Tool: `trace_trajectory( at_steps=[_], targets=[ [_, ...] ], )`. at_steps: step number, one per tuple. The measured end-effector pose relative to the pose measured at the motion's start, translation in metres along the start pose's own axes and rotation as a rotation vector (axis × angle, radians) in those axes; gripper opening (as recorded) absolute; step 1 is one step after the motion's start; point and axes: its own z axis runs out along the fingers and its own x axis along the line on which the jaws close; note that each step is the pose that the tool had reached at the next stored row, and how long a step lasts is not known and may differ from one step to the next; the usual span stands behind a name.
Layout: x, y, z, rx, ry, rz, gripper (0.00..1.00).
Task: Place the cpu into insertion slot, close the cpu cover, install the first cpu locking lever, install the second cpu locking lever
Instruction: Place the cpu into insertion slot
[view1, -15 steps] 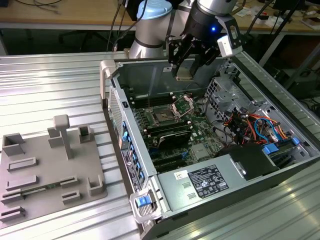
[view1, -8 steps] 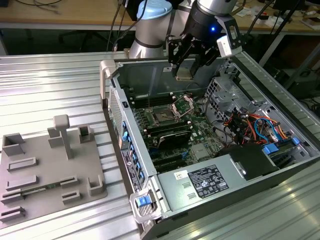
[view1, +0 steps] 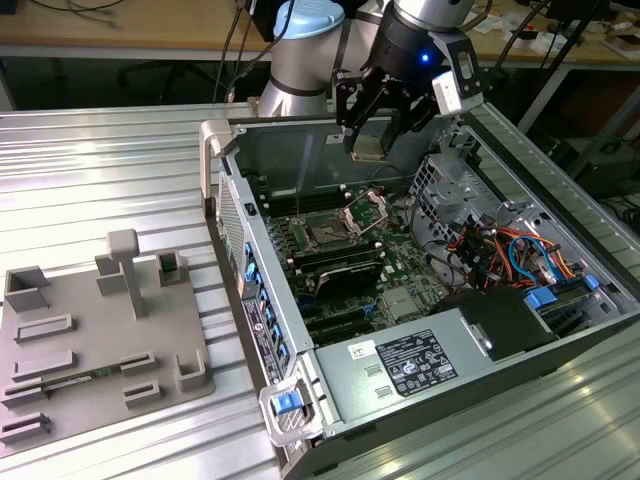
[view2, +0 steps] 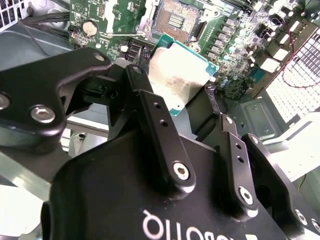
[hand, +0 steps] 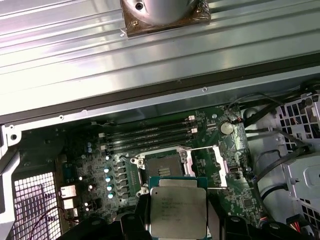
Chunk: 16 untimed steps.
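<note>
My gripper (view1: 369, 138) hangs above the open computer case, shut on the cpu (view1: 368, 144), a flat square chip with a silver-grey top. Both wrist views show the cpu (view2: 179, 79) (hand: 177, 206) clamped by its edges between the black fingers (view2: 150, 107). Below it, on the green board, the insertion slot (view1: 325, 233) (hand: 162, 166) (view2: 175, 17) lies open with its dark pin field bare. The shiny cpu cover (view1: 366, 210) (hand: 210, 166) is swung up beside the slot. The cpu is held well above the slot and touches nothing.
Long black memory slots (view1: 335, 266) run next to the socket. A drive cage with coloured cables (view1: 500, 250) stands at the exterior view's right, and a power supply (view1: 420, 362) sits in front. The case wall (view1: 228, 200) rises on the left. A grey fixture plate (view1: 100, 340) rests on the ribbed table.
</note>
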Motion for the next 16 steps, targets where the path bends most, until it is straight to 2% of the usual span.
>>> trace_trajectory(
  at_steps=[16],
  targets=[
    [0.0,0.0,0.0,-0.0013,-0.0056,0.062,0.55]
  ],
)
